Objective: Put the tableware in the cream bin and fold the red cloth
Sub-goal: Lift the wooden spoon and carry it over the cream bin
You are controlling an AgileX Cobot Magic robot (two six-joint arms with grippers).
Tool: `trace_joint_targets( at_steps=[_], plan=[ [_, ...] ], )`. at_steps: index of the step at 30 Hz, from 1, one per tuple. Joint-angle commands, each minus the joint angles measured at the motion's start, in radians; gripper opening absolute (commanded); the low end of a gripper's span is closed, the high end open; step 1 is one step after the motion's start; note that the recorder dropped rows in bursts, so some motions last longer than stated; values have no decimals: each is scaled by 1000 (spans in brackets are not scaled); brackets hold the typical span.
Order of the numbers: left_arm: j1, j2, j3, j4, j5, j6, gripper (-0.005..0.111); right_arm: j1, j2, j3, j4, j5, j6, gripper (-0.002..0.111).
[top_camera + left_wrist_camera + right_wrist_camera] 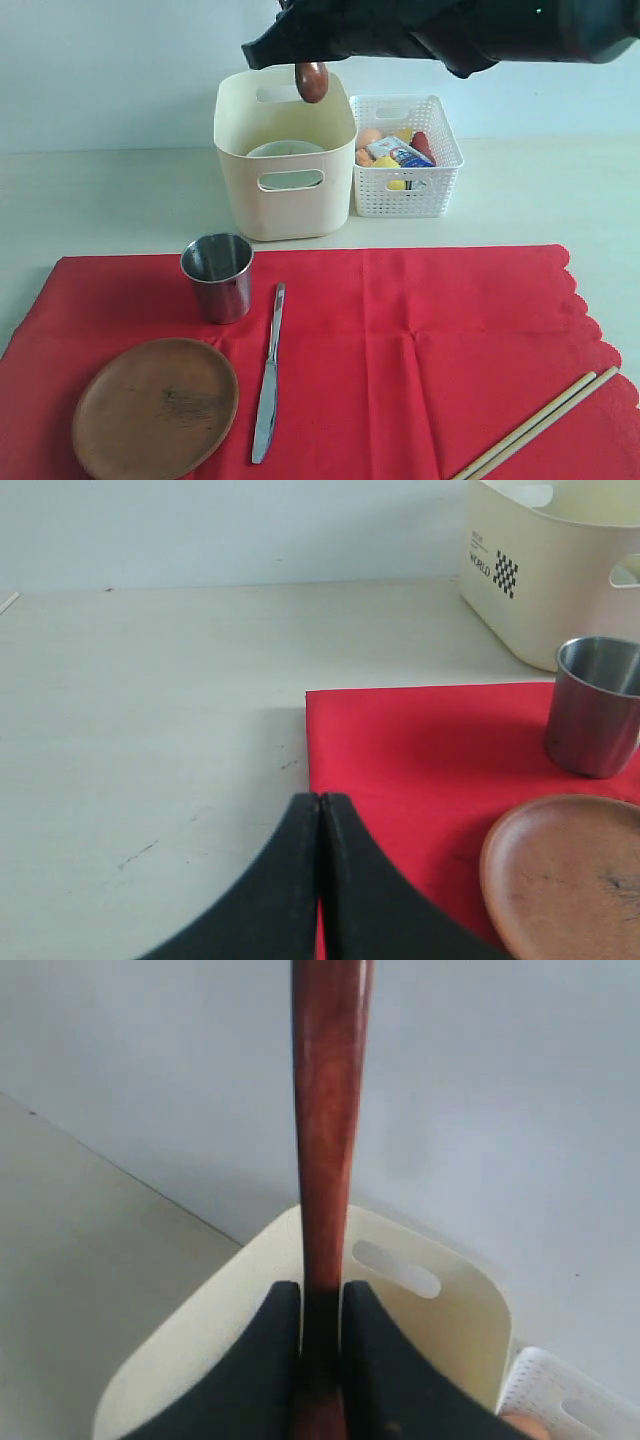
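Exterior view: right arm (450, 30) reaches in from the right along the upper edge, stretched roughly level and crossing the middle to end above the cream bin (290, 215). Rounded end of the dark wooden spoon (311, 82) hangs below it, over the bin's rear rim and clear of the walls.

Right wrist view: right gripper (322, 1295) is clamped narrowly on the spoon's handle, both fingers pressed against the wood, with the bin's open mouth beyond.

Left wrist view: left gripper (320, 800) is fully closed, fingertips touching and holding nothing, over the left edge of the red cloth (420, 770), where cloth meets bare surface (150, 730).

Task items, exterior view:
- pale bowl (285, 148) inside the cream bin.
- steel cup (218, 275) upright on the cloth's far left part, in front of the bin.
- round wooden plate (155, 408) on the cloth near the cup, not touching it.
- silver knife (268, 380) flat, just right of cup and plate.
- chopsticks (535, 425) side by side at the cloth's near right corner.
- cloth spread flat, unfolded.

White lattice basket (405, 195) stands beside the bin on its right, holding food items. Nothing stands between spoon and bin opening.
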Motion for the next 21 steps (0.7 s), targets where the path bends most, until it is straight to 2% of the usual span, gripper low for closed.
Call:
trace_joint_targets(
  at_steps=[1, 11, 21],
  plan=[
    [0, -6, 2, -10, -8, 0, 0, -46, 88, -77, -7, 0, -2, 0],
    [0, -6, 2, -10, -8, 0, 0, -55, 263, -222, -7, 76, -4, 0],
    [0, -6, 2, -10, -8, 0, 0, -55, 338, -236, -9, 114, -48, 0]
  ],
)
